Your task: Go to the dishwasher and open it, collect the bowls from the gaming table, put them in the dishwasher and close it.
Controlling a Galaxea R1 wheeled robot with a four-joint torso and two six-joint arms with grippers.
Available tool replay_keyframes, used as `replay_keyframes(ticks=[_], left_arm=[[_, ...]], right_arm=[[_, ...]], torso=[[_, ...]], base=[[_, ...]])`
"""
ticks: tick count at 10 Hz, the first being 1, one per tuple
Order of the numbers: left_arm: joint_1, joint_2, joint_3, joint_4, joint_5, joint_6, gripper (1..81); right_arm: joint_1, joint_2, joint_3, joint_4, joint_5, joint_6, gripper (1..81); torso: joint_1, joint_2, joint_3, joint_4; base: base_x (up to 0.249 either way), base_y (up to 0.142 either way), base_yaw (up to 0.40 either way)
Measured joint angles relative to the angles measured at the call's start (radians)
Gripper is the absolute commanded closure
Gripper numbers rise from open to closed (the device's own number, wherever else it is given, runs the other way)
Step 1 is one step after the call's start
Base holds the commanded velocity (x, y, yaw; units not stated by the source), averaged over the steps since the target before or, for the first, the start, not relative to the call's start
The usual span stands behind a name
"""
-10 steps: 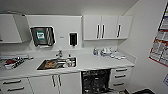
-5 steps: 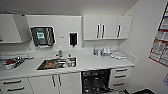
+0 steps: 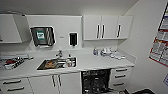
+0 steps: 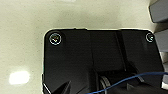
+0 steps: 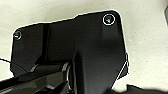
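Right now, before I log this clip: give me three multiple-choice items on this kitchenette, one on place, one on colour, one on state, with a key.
1. Where is the dishwasher?
A. Under the counter, right of the sink
B. Left of the sink
C. Among the wall cabinets

2. What colour are the wall cabinet doors?
A. Yellow
B. White
C. Blue

3. What state is the dishwasher in?
A. Closed, steel front showing
B. Open, dark interior showing
C. Hidden behind a person

Key: 1 A, its dark opening sits below the countertop beside the sink cabinet; 2 B, white doors with dark handles; 3 B, racks show inside.
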Motion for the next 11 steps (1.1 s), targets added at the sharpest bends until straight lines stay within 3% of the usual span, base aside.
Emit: replay_keyframes(ticks=[2,4,7,11], left_arm=[[-0.002,-0.029,0.064,0.017,-0.011,0.0,1.0],[-0.002,-0.096,0.204,0.02,-0.026,0.0,1.0],[-0.005,-0.208,0.451,0.022,-0.049,0.0,1.0],[0.0,-0.254,0.553,0.039,-0.059,0.0,1.0]], right_arm=[[-0.014,-0.017,0.007,0.0,0.001,-0.003,1.0],[-0.023,-0.066,0.07,0.001,0.001,-0.003,1.0],[-0.026,-0.157,0.299,0.004,0.026,-0.002,1.0],[-0.048,-0.223,0.446,0.007,0.055,0.001,1.0]], torso=[[0.0,0.0,0.0,0.0],[0.0,0.0,0.0,0.0],[0.0,0.0,0.0,0.0],[0.0,0.0,0.0,0.0]], base=[[0.0,0.0,0.0],[0.0,0.0,0.0],[0.0,0.0,0.0],[0.0,0.0,0.0]])
